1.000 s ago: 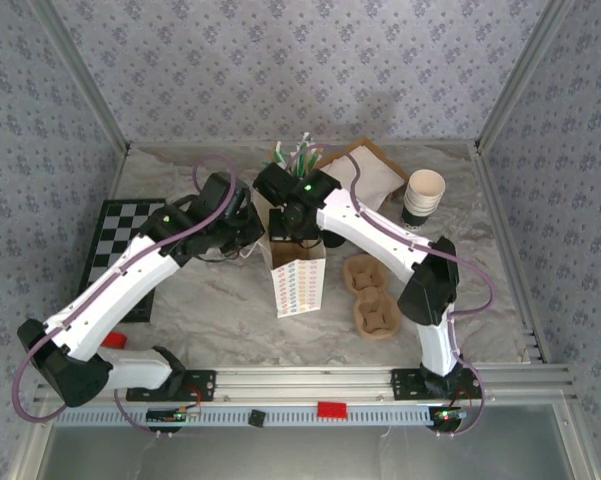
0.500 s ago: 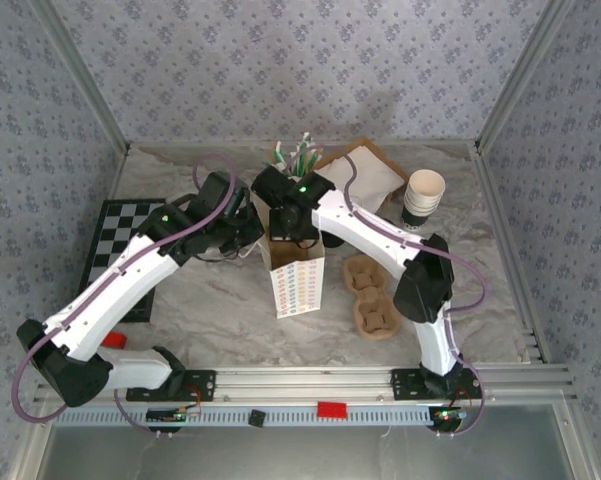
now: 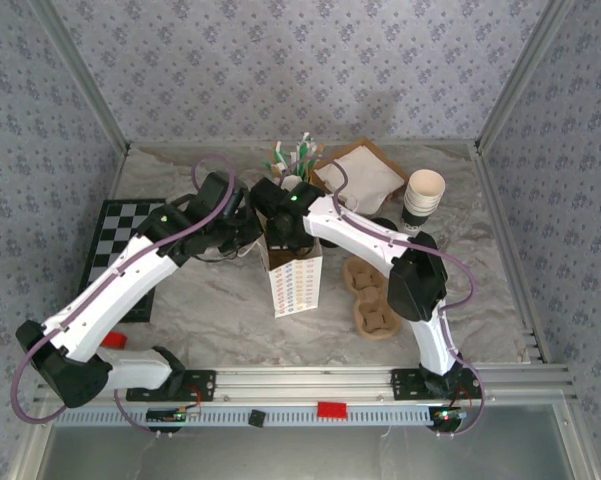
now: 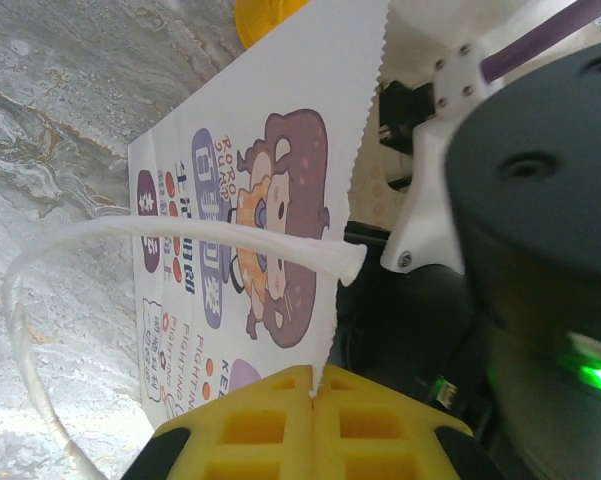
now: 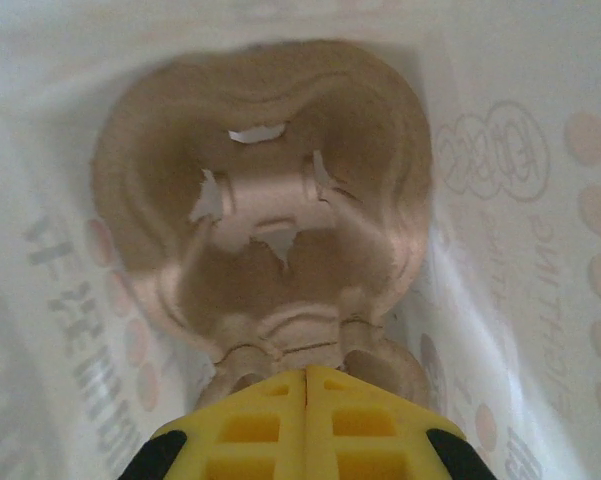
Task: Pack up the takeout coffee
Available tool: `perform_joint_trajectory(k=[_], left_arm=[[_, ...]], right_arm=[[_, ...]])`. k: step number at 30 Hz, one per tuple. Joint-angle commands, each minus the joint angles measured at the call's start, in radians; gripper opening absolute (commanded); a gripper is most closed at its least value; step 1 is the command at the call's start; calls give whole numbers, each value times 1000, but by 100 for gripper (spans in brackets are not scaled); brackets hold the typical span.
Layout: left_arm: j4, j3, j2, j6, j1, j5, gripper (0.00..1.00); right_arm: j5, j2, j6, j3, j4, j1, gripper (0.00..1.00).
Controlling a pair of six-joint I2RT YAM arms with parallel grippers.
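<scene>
A white printed paper bag [image 3: 295, 285] stands upright mid-table. My left gripper [image 3: 257, 233] is at its left rim, shut on the top edge of the bag's side wall [image 4: 250, 230]; its yellow fingertips [image 4: 313, 395] pinch the serrated edge, and the bag's white handle [image 4: 180, 235] loops beside them. My right gripper [image 5: 306, 375] reaches down inside the bag, shut over the middle of a brown cardboard cup carrier [image 5: 270, 200] that lies low between the bag's inner walls [image 5: 540, 250]. The right wrist [image 3: 288, 205] sits over the bag's mouth.
One more cup carrier lies right of the bag. A stack of paper cups [image 3: 423, 197] stands at the back right, with napkins on a brown tray [image 3: 365, 172] and straws [image 3: 295, 158] behind the bag. A chessboard [image 3: 120, 245] lies on the left.
My right arm has sunk further into the bag's mouth. The bag has shifted slightly left. The left gripper keeps its hold on the rim.
</scene>
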Motion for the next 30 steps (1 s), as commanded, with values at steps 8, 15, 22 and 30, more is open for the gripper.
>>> perform_joint_trajectory(k=[8, 15, 22, 30], left_arm=[[22, -10, -31, 1, 0, -9, 0], [24, -10, -27, 7, 0, -12, 0], [9, -9, -35, 18, 0, -36, 0], [-1, -5, -35, 50, -2, -43, 0]], right_arm=[[-18, 39, -42, -50, 79, -8, 0], [-16, 57, -52, -99, 120, 2, 0], [-40, 7, -42, -169, 141, 14, 0], [-2, -56, -57, -164, 186, -17, 0]])
